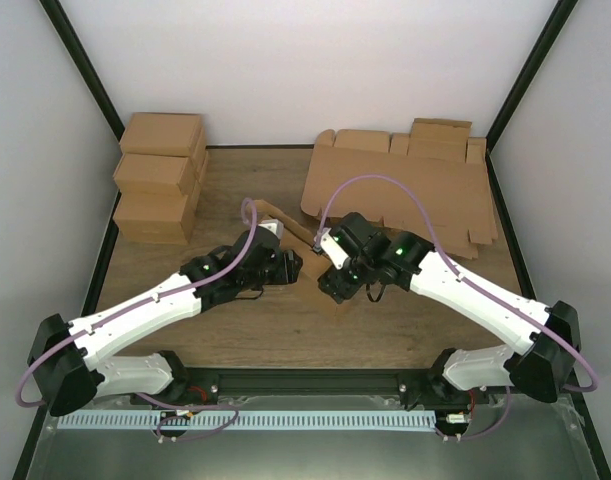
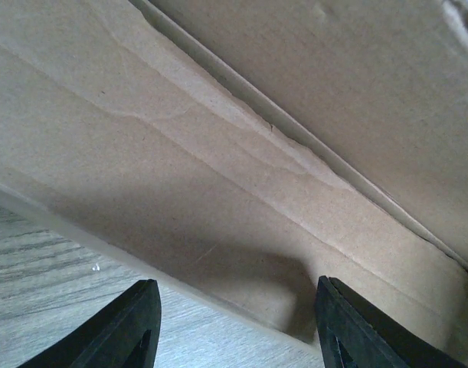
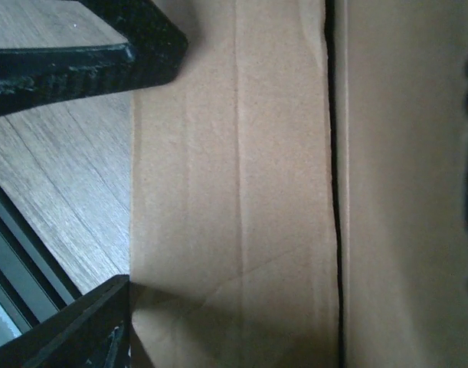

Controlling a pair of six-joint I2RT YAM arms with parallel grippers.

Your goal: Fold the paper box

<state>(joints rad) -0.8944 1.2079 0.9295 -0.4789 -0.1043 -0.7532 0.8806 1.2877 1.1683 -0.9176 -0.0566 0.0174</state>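
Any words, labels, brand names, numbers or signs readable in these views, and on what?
None can be read in any view.
The paper box is plain brown cardboard with no print.
The folded boxes and the flat cardboard sheets look blank.
The left arm and right arm show green lights but no legible marking.

Left pincer [image 2: 235, 307] spread wide, right pincer [image 3: 145, 169] spread wide, facing each other

Wooden table [image 1: 285, 330], folded boxes [image 1: 160, 175] rear left, flat blanks [image 1: 405, 195] rear right, paper box [image 1: 285, 222] seemingly resting centre
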